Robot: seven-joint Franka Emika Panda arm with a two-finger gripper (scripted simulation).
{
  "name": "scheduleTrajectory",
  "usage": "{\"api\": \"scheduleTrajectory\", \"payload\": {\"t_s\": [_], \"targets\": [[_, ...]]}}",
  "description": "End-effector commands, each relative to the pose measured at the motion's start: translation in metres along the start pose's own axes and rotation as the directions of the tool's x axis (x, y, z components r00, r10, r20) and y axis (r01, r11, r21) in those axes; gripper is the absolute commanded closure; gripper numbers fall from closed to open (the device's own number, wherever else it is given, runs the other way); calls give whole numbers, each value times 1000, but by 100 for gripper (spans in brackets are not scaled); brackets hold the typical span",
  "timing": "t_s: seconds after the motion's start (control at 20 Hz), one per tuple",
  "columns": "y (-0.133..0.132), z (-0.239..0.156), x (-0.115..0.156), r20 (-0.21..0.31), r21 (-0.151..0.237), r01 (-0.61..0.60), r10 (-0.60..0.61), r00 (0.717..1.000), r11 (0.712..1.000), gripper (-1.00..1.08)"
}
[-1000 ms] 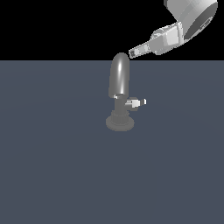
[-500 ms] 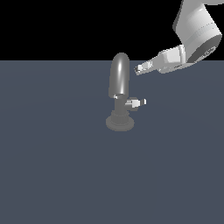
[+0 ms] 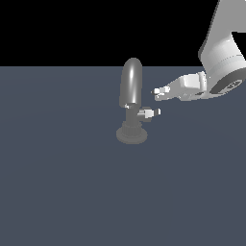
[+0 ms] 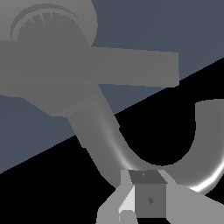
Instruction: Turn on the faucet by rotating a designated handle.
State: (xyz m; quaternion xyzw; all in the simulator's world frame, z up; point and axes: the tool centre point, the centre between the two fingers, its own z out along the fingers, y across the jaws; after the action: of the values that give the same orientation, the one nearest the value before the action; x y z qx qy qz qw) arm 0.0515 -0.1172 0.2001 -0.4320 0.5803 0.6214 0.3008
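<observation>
One flat blue-grey surface (image 3: pixel 62 192) fills the lower part of the exterior view, ending at a straight far edge against black. Wide bare room lies around the tap on every side, most of it toward the viewer and toward the exterior view's left.

The white robot arm (image 3: pixel 223 53) enters from the upper corner on the exterior view's right, bends at a bulky joint, and extends its wrist roughly level toward the exterior view's left.

The faucet (image 3: pixel 131 103) stands upright near the middle of the surface, well short of the far edge: round stepped base, short neck, tall rounded spout.

The gripper (image 3: pixel 156 94) hangs off the surface on the faucet's right in the exterior view, near the spout without touching it, and just above the handle (image 3: pixel 149 113). The handle projects sideways from the neck toward the exterior view's right, pale tip outermost.

The jaws hold nothing; how far apart they stand cannot be told. The wrist view shows the faucet (image 4: pixel 65 65) very close.
</observation>
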Motion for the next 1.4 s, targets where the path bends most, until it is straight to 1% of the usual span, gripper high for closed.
{"api": "scheduleTrajectory", "payload": {"t_s": [0.0, 0.2, 0.4, 0.95, 1.35], "targets": [[-2, -1, 11, 33, 17, -32, 31, 999, 999, 108], [-4, -2, 22, 67, 34, -65, 63, 996, 997, 108], [-4, -2, 28, 84, 41, -81, 78, 993, 996, 108], [-4, -1, 26, 79, 38, -75, 72, 994, 996, 108], [7, 1, 54, 79, 38, -75, 72, 994, 996, 108]]}}
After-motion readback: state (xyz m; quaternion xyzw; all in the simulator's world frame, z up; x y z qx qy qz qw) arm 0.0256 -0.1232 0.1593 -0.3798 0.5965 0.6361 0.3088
